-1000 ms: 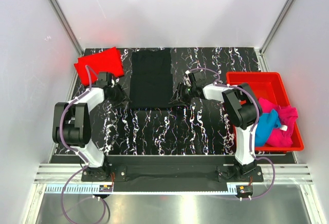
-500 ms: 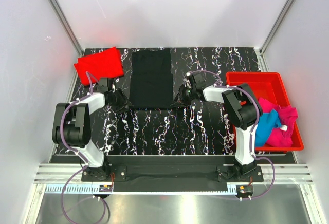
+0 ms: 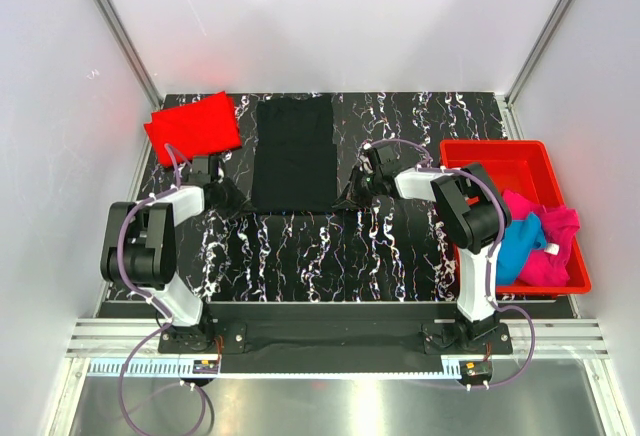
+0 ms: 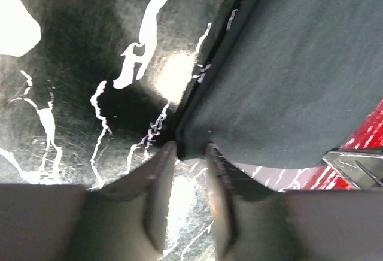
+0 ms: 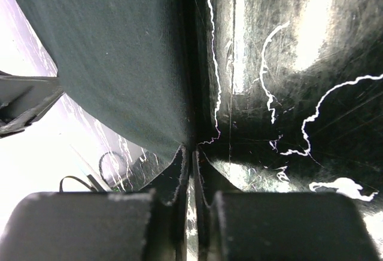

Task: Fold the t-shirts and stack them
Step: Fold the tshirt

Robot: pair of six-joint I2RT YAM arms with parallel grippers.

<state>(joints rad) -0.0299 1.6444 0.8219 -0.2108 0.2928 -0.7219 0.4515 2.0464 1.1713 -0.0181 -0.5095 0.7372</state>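
1 red t-shirt (image 3: 195, 124) lies folded beyond the left gripper (image 4: 190, 153), whose part-open jaws straddle the black t-shirt (image 3: 293, 151)'s near corner; the right gripper (image 5: 192, 153) pinches the other, with 2 unfolded t-shirts (image 3: 535, 246) in the bin (image 3: 490, 145) to its right.

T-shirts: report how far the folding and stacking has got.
Done: red t-shirt folded, far left. In hand: black t-shirt, a broad rectangle; right tool pinches one near corner, left tool open at the other. Left: blue t-shirt and magenta t-shirt, crumpled in the bin.
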